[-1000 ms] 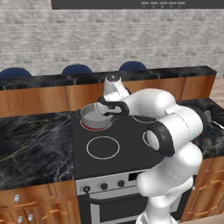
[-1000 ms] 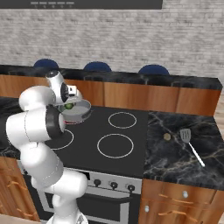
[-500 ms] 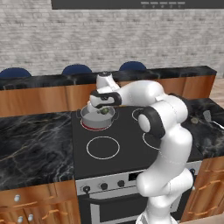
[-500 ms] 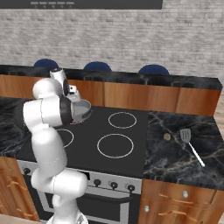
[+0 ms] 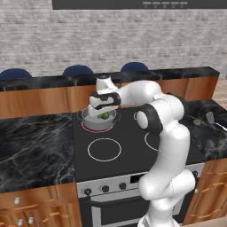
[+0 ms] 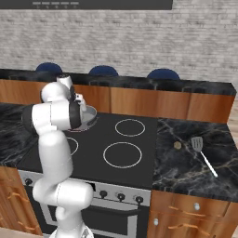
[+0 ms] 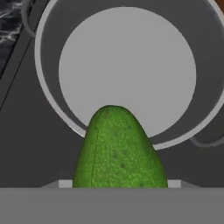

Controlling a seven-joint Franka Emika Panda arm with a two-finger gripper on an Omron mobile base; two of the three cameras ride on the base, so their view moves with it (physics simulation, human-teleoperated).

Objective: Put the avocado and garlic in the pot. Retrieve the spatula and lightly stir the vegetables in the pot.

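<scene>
The gripper [image 5: 103, 114] holds the avocado [image 7: 119, 151] directly above the pot [image 7: 127, 74], whose empty grey floor lies straight below it, ready for release.

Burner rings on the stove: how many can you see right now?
4. In the right base view: back right, front right, front left partly behind the arm. The fourth sits under the pot, partly hidden.
</scene>
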